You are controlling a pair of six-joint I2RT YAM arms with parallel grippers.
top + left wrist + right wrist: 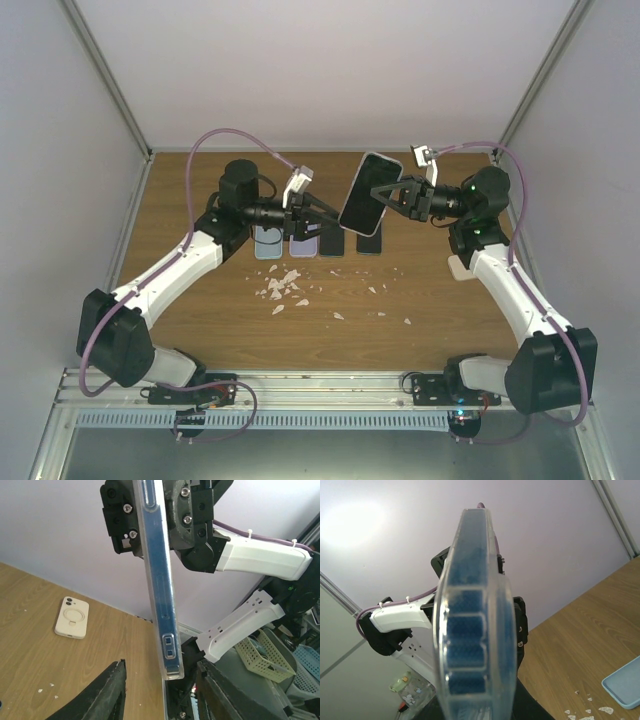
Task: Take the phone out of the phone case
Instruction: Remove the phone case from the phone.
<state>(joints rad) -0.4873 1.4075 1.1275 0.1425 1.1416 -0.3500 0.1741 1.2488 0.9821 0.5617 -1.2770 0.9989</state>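
A blue phone in a clear phone case hangs tilted in the air above the table's far middle. My right gripper is shut on its upper part from the right. In the left wrist view the cased phone stands edge-on, side buttons showing, and its lower end hangs just above the gap of my left gripper. Those jaws stand open on either side without touching it. In the right wrist view the phone case fills the middle and hides the right fingers.
Several phone cases lie in a row on the wooden table under the held phone. A white case lies at the right, the same white case in the left wrist view. White crumbs are scattered mid-table.
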